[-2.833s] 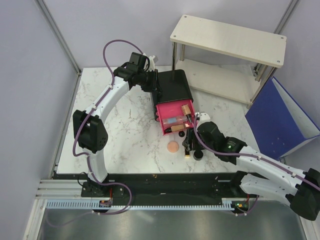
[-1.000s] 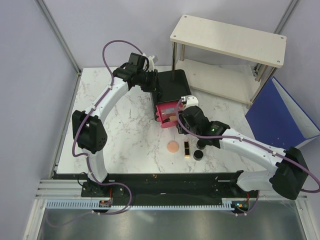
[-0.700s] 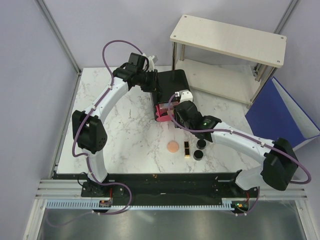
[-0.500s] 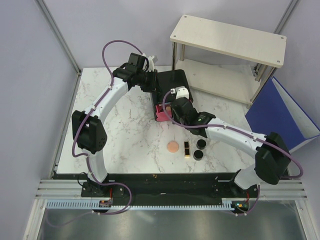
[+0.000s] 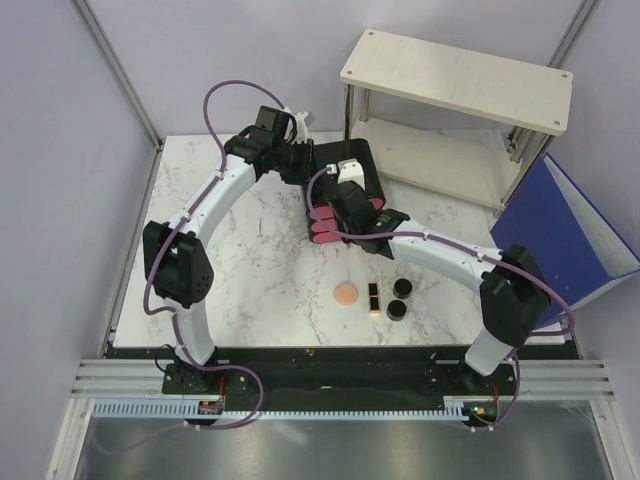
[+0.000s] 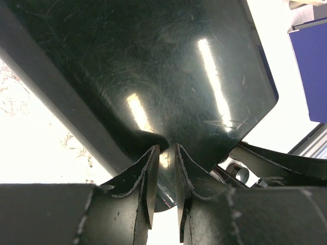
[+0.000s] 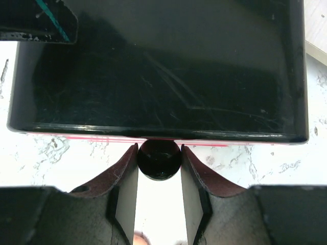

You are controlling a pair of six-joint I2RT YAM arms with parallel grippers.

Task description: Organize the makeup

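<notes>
White-veined marble tabletop (image 5: 250, 270) fills the scene, with pale grey walls around it. Close to its near edge, about mid-width, four pieces of makeup lie loose. A round peach disc (image 5: 346, 293) sits just left of a black-and-gold lipstick (image 5: 374, 297) lying flat. Right of the lipstick are two small black round jars, the nearer jar (image 5: 396, 310) and the farther jar (image 5: 403, 288), close together.

Farther in, toward the table's middle, the right gripper (image 7: 159, 153) faces the front of a glossy black box (image 7: 158, 66) with pink drawers (image 5: 322, 228). Its fingers press on both sides of a black round knob (image 7: 159, 161) at the drawer front, pinching it. The wrist view shows only a thin pink strip under the box's edge.

At the box's left side, the left gripper (image 6: 163, 168) lies against the glossy black surface. Its fingers are nearly together with a thin slit between; whether they clamp part of the box cannot be told.

Beyond, at the far right corner, stands a white two-tier shelf (image 5: 455, 75), and a blue folder (image 5: 560, 240) leans at the right edge.
</notes>
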